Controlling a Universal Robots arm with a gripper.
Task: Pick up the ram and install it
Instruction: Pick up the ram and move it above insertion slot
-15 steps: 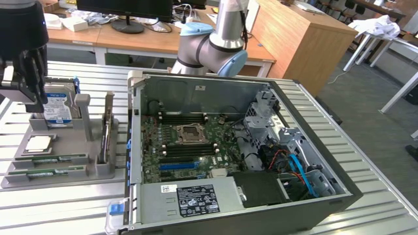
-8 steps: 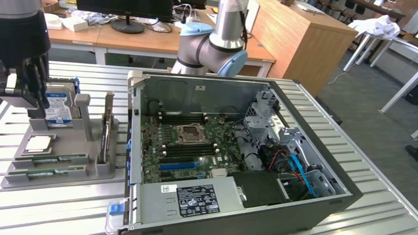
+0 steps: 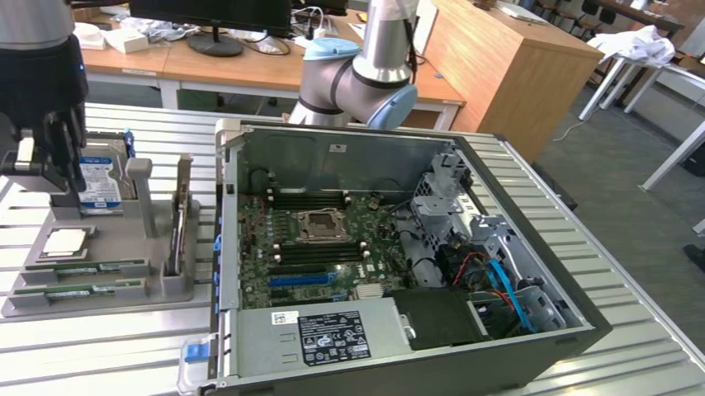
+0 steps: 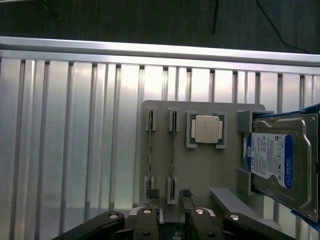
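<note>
A: Anything hidden or cut off?
B: Yes. Upper left of the exterior frame: jaws clipped by the edge, masking part of the hard drive (image 3: 101,191) behind. Arm (image 3: 369,74) cropped at the top too. Same hard drive cut by the frame edge from the wrist camera.
A: Location of the ram (image 3: 82,268)?
B: Lower left of the exterior frame. Stands on edge in a slot of the gray holder (image 3: 111,304), just under the processor chip (image 3: 66,241). Shares the holder with a second stick (image 3: 78,289), parallel, one slot lower in the frame. Label and chips too small to make out. Appears from the wrist camera as a thin edge-on line, faces hidden.
A: Long axis?
B: Runs nearly straight across the exterior frame, right end tipped slightly upward and aimed at the open computer case (image 3: 330,157). Lies lengthwise toward the jaws from the wrist camera.
A: State of the jaws?
B: Spread apart, clamped on nothing. Hovering above the holder, touching neither stick. Underneath it all, the slatted metal counter (image 3: 132,346).
</note>
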